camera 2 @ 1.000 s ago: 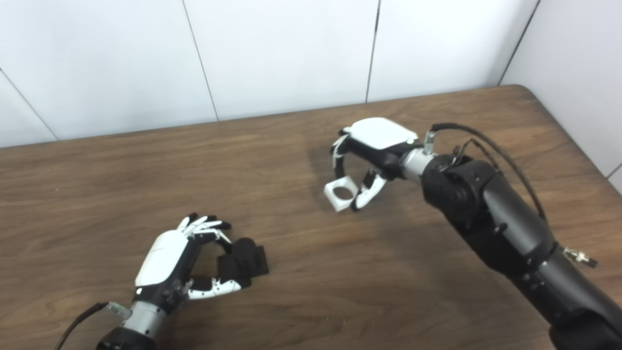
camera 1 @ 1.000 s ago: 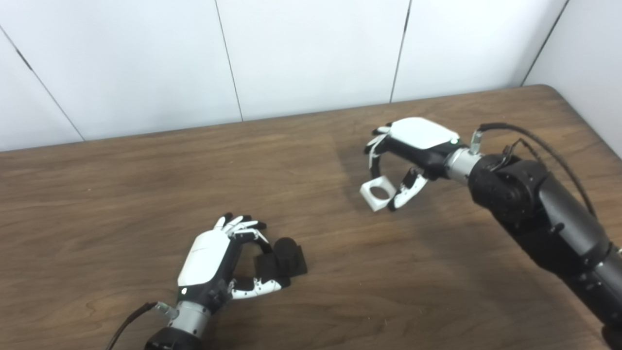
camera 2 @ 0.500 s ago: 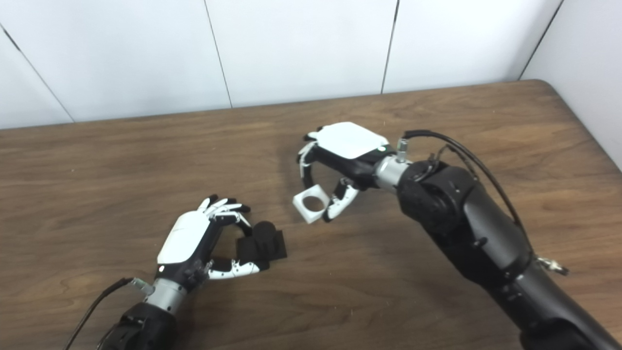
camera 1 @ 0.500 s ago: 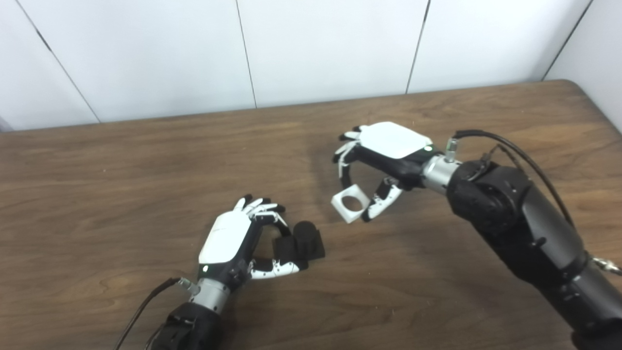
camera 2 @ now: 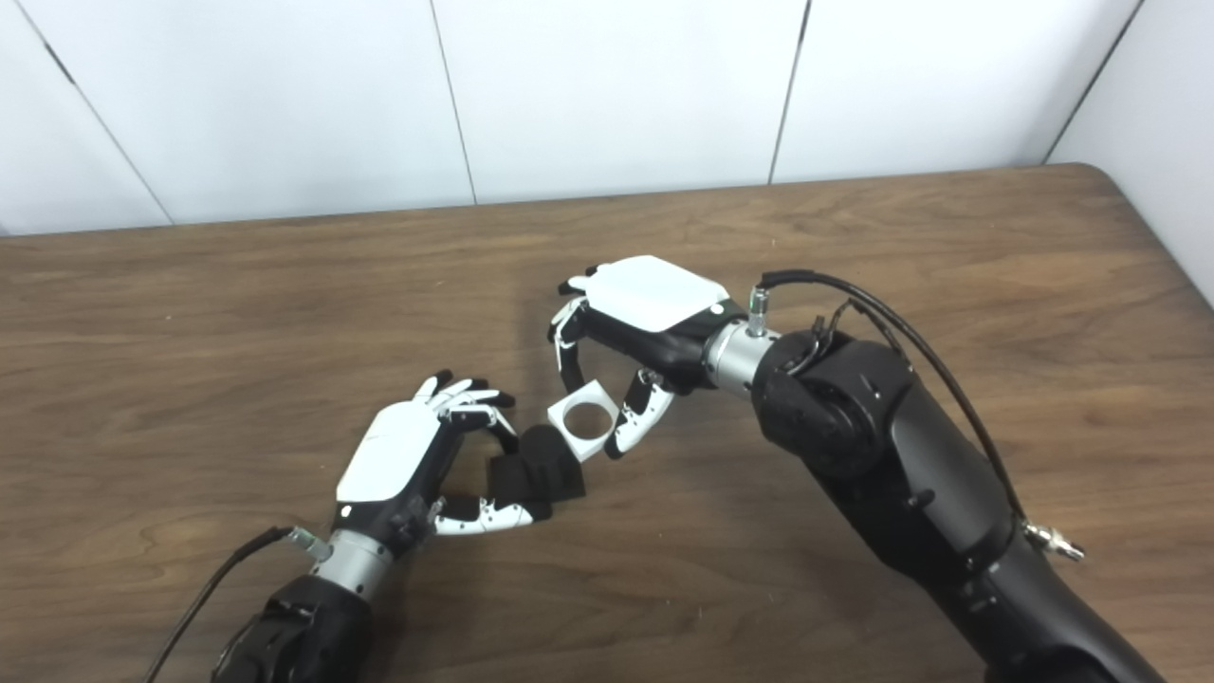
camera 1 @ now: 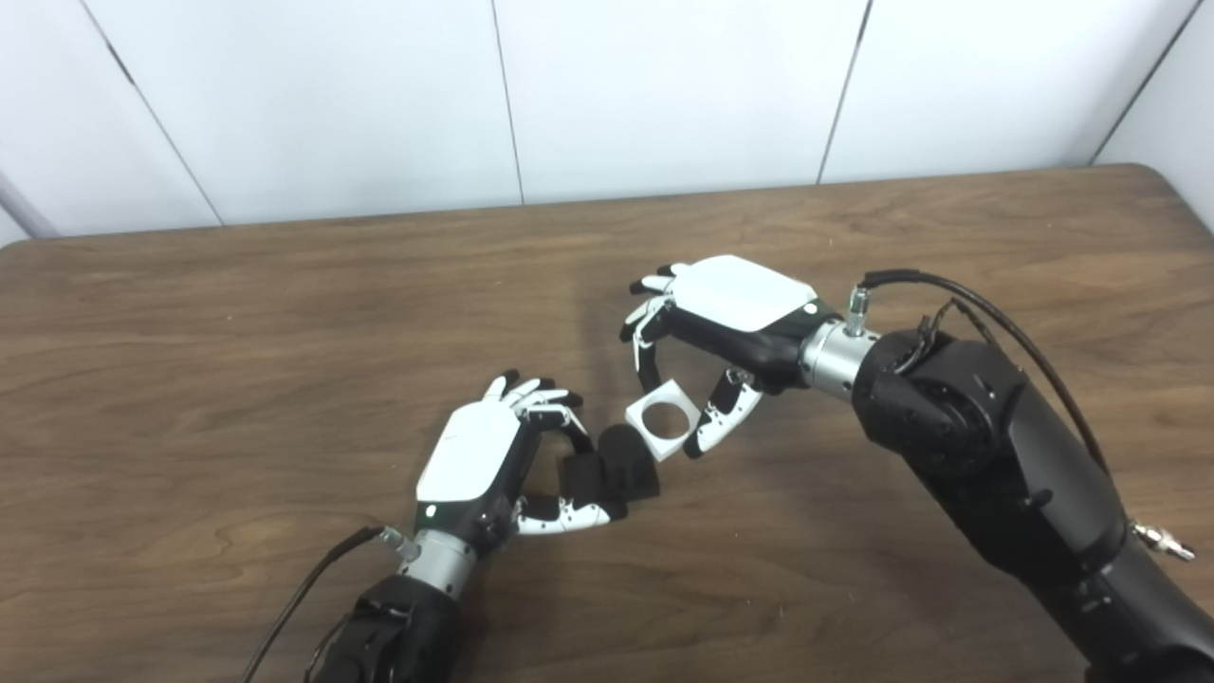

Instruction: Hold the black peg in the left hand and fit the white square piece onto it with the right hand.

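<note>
My left hand [camera 1: 484, 455] is shut on the black peg [camera 1: 616, 465], a dark block with a round stub pointing up and to the right, held just above the wooden table [camera 1: 237, 360]. My right hand [camera 1: 721, 318] is shut on the white square piece [camera 1: 662, 418], pinched between fingers and thumb, its round hole facing up. The white piece hangs just right of and above the peg's round top, almost touching it. Both also show in the right eye view: peg [camera 2: 541, 471], white piece [camera 2: 586, 419].
White wall panels [camera 1: 664, 85] stand behind the table's far edge. The table's right corner [camera 1: 1152, 180] is in view. A black cable [camera 1: 958, 294] loops over my right forearm.
The camera has shifted. My right hand has carried the white piece left and down towards the peg. My left hand with the peg has stayed almost still; the gap is almost gone.
</note>
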`<move>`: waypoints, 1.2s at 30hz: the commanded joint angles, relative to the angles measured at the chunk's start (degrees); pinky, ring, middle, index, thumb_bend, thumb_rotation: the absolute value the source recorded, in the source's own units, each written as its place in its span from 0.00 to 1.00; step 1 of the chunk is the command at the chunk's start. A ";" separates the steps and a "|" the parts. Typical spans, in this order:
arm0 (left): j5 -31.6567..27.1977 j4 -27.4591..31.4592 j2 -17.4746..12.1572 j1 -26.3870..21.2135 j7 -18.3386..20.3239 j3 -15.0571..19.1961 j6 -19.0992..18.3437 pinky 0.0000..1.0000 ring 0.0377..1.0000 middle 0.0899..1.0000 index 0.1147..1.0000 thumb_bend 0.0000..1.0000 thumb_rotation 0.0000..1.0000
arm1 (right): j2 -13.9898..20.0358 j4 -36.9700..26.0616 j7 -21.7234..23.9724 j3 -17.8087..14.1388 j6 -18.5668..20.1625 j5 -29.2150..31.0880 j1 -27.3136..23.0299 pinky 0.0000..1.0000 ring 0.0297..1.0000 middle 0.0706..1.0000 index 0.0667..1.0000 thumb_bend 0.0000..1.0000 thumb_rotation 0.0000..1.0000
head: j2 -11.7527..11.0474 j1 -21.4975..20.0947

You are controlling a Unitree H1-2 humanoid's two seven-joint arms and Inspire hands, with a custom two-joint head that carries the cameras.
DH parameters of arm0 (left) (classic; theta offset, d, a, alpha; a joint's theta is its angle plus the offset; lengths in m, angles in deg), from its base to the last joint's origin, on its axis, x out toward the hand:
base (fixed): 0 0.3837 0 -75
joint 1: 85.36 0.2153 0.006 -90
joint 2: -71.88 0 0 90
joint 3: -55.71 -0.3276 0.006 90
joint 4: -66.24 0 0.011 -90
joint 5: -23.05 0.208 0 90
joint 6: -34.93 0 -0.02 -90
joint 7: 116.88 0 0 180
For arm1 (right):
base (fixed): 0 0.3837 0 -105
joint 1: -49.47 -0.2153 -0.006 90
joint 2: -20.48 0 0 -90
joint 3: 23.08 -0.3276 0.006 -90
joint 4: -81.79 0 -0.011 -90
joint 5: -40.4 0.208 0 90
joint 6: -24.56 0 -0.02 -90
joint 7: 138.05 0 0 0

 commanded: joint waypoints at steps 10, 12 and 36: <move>1.26 -2.68 0.26 0.79 2.74 -2.26 -1.41 1.00 0.88 0.77 0.42 0.52 0.05 | -0.70 -2.83 0.22 -0.78 -1.24 0.72 -1.84 0.98 0.96 0.79 0.45 0.52 0.13 | 0.14 0.63; 1.18 -2.66 0.26 0.77 2.77 -2.29 -1.51 1.00 0.88 0.77 0.42 0.52 0.05 | -0.91 -2.84 0.25 -0.74 -1.15 0.80 -1.74 0.98 0.96 0.79 0.45 0.52 0.13 | 0.29 0.78; 0.41 -2.66 -0.28 0.78 2.86 -2.17 -1.07 1.00 0.88 0.76 0.42 0.52 0.05 | -0.29 -0.33 -1.07 -2.39 -2.62 2.53 -2.54 0.97 0.96 0.79 0.45 0.52 0.13 | -0.29 -1.48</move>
